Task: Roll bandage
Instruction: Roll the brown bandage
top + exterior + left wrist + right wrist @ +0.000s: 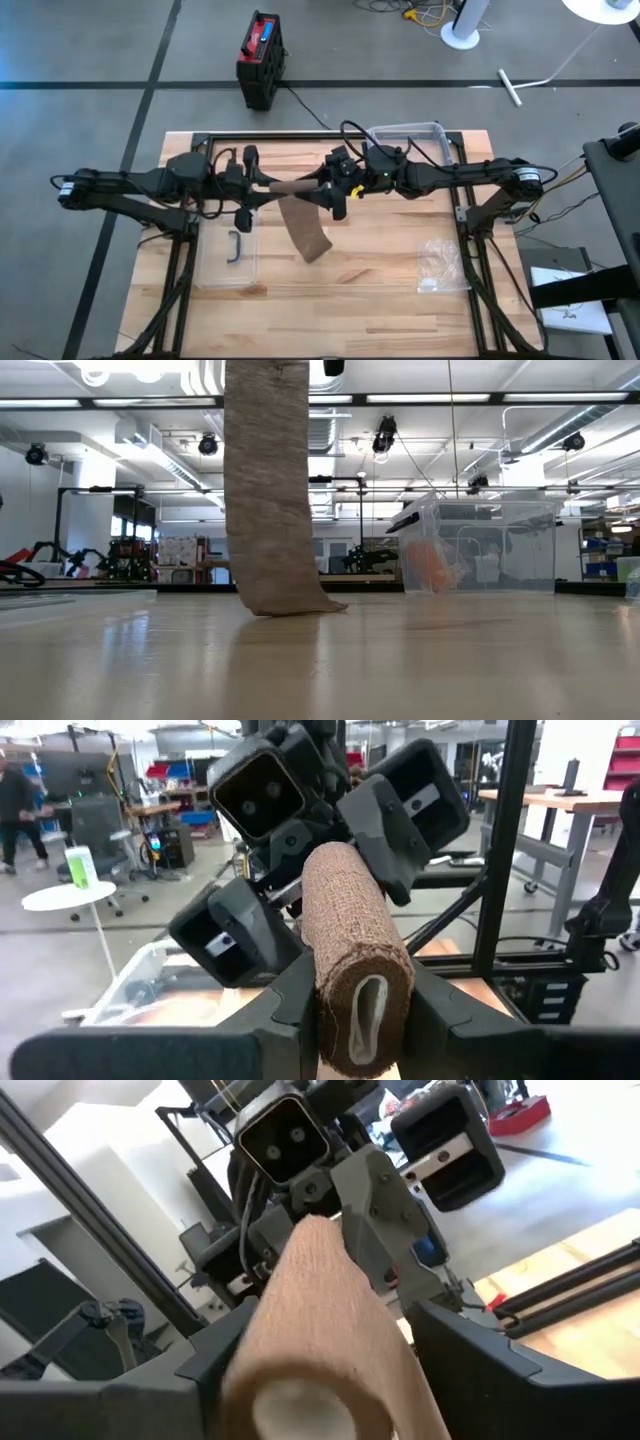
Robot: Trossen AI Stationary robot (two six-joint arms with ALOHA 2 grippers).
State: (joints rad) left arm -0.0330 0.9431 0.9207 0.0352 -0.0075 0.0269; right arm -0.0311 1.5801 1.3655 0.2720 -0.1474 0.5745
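Above the pale wooden surface (pixel 380 290) both arms met mid-air; the left gripper (pixel 350 1010) clamped one end of the brown woven bandage roll (pixel 296 187), apparently steadying it; the right gripper (pixel 335 200) straddled the other end, jaws wide; its loose tail (pixel 268 490) hung to the surface.

The high camera looks straight down on the whole counter (pixel 330 290). The low one sits at counter level, facing the room, close to the hanging bandage (pixel 268 490). Each wrist camera faces the other, very near the roll, which all four views share.
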